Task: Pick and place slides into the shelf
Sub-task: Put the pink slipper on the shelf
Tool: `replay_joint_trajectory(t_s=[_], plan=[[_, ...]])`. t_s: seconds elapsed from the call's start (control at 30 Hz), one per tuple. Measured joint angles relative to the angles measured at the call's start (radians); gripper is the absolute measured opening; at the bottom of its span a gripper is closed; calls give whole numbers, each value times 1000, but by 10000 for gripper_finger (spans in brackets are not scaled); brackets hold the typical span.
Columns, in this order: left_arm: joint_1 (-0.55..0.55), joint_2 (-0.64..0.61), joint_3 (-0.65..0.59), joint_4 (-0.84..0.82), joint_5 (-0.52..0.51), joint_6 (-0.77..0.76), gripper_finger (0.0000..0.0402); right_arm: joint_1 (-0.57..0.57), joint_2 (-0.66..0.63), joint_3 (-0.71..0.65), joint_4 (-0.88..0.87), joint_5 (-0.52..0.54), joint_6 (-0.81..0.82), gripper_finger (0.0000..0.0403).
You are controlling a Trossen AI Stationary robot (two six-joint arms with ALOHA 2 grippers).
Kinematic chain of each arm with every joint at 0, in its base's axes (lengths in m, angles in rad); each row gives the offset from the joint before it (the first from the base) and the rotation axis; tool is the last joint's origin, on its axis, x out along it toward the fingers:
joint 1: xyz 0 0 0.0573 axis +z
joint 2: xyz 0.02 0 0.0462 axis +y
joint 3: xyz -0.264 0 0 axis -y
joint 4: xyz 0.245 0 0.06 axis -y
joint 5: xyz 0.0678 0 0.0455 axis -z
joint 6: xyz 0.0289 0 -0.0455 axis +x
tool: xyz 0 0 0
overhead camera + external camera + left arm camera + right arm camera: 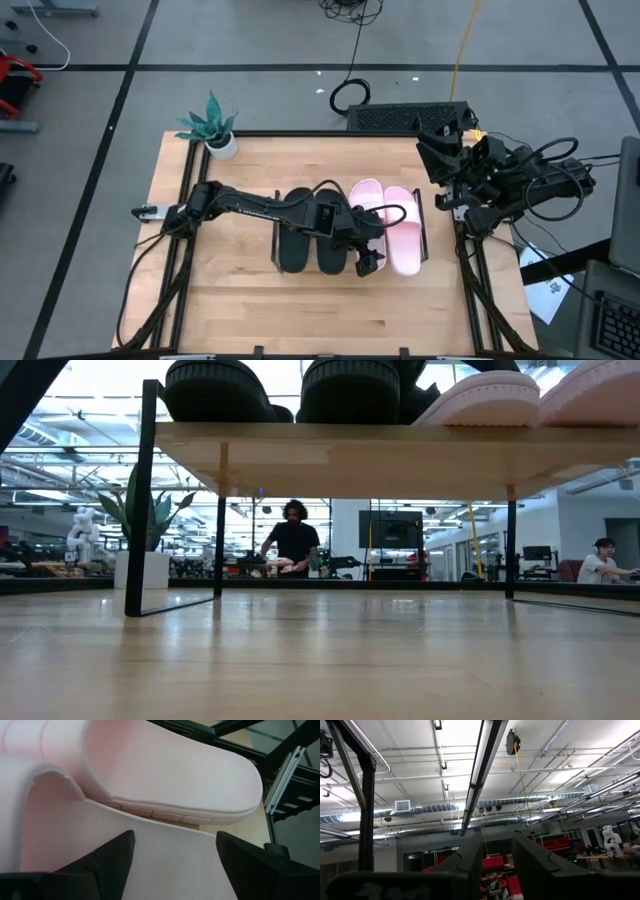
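All four slides are sitting in a row on the shelf [432, 232]: the black pair [305, 245] left, the pink pair [395, 225] right. The left gripper [368, 262] is hovering wide open over the left pink slide [150, 855], holding nothing. The right gripper [497, 865] is waiting high over the table's back right corner, fingers partly apart and empty.

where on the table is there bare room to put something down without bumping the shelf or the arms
The bare wooden tabletop in front of the shelf is free, as is the strip between the potted plant and the shelf. Crowded: the shelf carries black slides and pink slides, with the left end effector open over them.
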Motion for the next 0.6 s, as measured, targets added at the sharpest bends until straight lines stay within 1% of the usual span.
replay_joint_trajectory(t_s=[0.3, 0.4, 0.6], plan=[[2, 11, -2, -29, 14, -35, 291, 0, 2, 0, -14, 0, 0, 93], [2, 19, -1, -33, 35, -59, 291, 0, 2, 0, -14, 0, 0, 93], [1, 26, 0, -20, 49, -81, 291, 0, 2, 0, -15, 0, 0, 93]])
